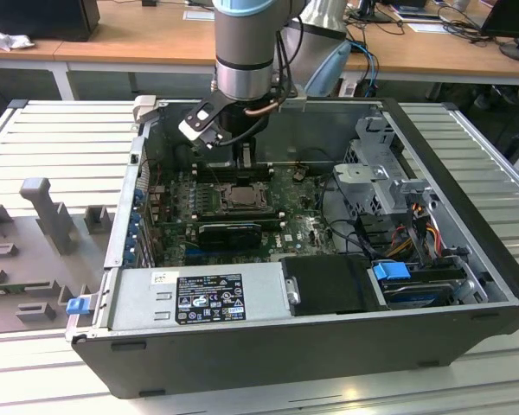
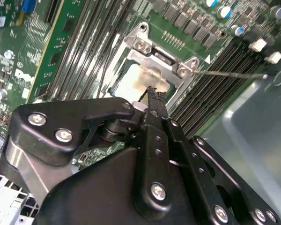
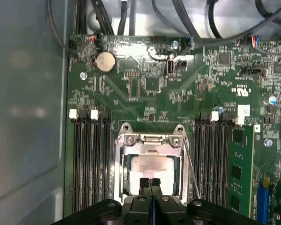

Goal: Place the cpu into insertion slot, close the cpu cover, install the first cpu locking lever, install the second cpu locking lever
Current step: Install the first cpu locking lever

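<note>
The insertion slot (image 1: 242,197) sits mid-board inside the open computer case. In both wrist views the cpu (image 3: 152,165) (image 2: 131,82) lies in it, its pale top showing through the window of the cpu cover (image 3: 150,139) (image 2: 161,61), which lies flat over it. A thin wire locking lever (image 3: 192,171) (image 2: 229,73) angles loosely away from one side of the socket. My gripper (image 3: 149,182) (image 2: 152,91) (image 1: 246,164) hangs just above the cover's near edge, shut, its fingertips pressed together with nothing between them.
Long black memory slots (image 3: 89,159) (image 3: 215,154) flank the socket. A coin battery (image 3: 105,61) and cables (image 3: 196,28) lie beyond it. The grey case wall (image 3: 28,117) is close by. A power supply (image 1: 199,298), a black card (image 1: 229,231) and a drive cage (image 1: 381,173) surround the board.
</note>
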`<action>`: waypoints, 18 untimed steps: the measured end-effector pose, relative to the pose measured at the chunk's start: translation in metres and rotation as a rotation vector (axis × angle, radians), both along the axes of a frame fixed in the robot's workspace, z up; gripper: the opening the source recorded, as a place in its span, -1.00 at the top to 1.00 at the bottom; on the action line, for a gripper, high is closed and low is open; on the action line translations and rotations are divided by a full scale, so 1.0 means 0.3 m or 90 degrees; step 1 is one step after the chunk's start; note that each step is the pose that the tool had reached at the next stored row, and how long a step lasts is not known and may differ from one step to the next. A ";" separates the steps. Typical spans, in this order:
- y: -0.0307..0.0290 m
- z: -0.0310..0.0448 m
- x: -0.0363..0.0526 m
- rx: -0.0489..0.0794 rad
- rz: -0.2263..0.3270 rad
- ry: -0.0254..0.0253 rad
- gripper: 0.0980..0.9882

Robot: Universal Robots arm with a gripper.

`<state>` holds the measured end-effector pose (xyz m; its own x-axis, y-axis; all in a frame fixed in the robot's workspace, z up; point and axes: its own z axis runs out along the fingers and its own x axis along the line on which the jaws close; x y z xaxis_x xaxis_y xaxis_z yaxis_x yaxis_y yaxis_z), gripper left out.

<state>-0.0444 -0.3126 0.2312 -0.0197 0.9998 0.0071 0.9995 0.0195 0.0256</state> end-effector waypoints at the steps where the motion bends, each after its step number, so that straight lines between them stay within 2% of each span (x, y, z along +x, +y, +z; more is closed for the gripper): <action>1: 0.000 0.000 -0.011 0.000 0.000 0.0000 0.98; 5: 0.000 0.011 -0.012 0.000 0.000 0.0000 0.98; 12: 0.000 0.046 -0.012 -0.001 0.000 0.0000 0.98; 16: 0.000 0.080 -0.012 -0.003 0.000 0.0000 0.98; 18: 0.000 0.116 -0.012 -0.005 0.000 0.0000 0.98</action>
<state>-0.0481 -0.3126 0.2661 -0.0197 0.9998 -0.0002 0.9995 0.0197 0.0254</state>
